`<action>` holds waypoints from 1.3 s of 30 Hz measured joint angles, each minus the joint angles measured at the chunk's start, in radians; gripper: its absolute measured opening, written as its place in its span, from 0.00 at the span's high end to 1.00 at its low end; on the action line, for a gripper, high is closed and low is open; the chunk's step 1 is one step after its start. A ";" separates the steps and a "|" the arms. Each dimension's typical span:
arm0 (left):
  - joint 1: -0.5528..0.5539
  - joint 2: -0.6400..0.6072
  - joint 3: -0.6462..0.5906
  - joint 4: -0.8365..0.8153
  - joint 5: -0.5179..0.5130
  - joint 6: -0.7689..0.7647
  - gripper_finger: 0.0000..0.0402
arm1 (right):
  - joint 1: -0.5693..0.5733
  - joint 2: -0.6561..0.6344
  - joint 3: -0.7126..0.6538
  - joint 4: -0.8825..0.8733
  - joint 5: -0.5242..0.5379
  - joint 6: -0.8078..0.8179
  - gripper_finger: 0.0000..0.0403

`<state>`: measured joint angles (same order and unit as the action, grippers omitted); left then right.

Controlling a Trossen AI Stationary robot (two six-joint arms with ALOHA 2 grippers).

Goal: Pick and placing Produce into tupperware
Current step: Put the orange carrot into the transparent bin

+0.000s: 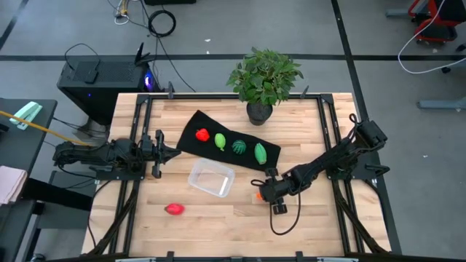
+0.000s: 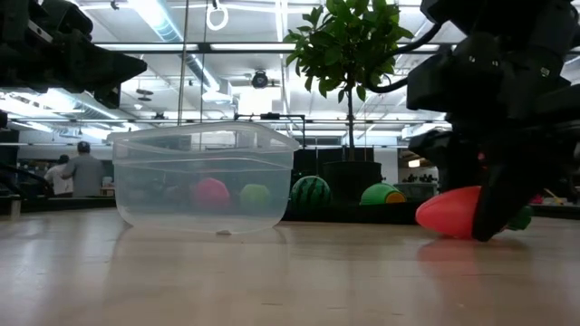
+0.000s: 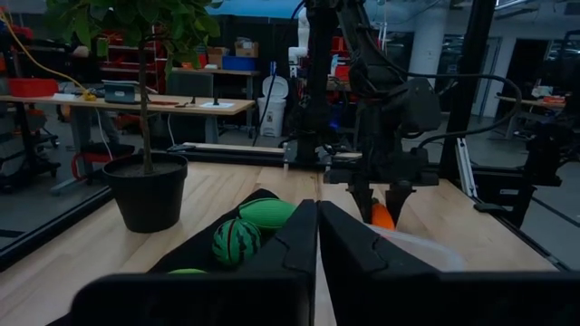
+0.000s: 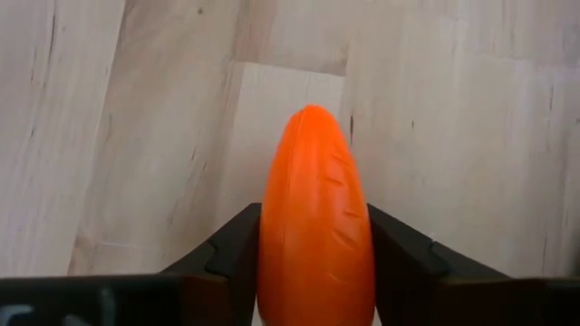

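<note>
The orange carrot (image 4: pixel 313 181) sits between the fingers of my right gripper (image 4: pixel 313 217), right of the clear tupperware (image 1: pixel 211 180); it also shows in the low view (image 2: pixel 449 213). One red piece (image 1: pixel 173 209) lies on the bare wood near the front. On the black mat (image 1: pixel 191 124) lie a red piece (image 1: pixel 202 135), two green pieces (image 1: pixel 220 142) (image 1: pixel 260 152) and the dark striped one (image 1: pixel 239 147). My left gripper (image 1: pixel 156 149) waits shut, left of the tupperware. My right gripper pinches the carrot's thick orange body (image 4: pixel 313 263) between its two fingers (image 4: pixel 231 249), one on each side. It comes from above, slanting from the table's right. The carrot lies about level, low at the table top (image 2: pixel 449 226); whether it rests on the wood I cannot tell.
A potted plant (image 1: pixel 263 76) stands at the far edge behind the mat. The tupperware is empty and sits between the two grippers. Bare wood lies along the near edge around the lone red piece.
</note>
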<state>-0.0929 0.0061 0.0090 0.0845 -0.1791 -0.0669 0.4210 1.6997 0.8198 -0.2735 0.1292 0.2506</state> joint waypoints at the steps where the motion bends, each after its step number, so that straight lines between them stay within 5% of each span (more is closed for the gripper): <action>1: 0.000 0.000 0.000 0.000 0.000 0.000 0.94 | 0.000 0.000 0.002 -0.002 0.001 -0.005 0.60; 14: 0.000 0.000 0.000 0.000 0.000 0.000 0.95 | 0.000 -0.002 0.049 -0.050 0.000 -0.023 0.61; 28: 0.000 0.000 0.000 0.000 0.000 0.000 0.93 | -0.026 -0.003 0.323 -0.258 0.051 -0.180 0.61; 39: 0.000 0.000 0.000 0.000 0.000 0.000 0.96 | -0.148 -0.005 0.498 -0.247 0.052 -0.396 0.61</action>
<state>-0.0929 0.0063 0.0090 0.0845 -0.1795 -0.0669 0.2734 1.6951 1.3173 -0.5204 0.1815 -0.1457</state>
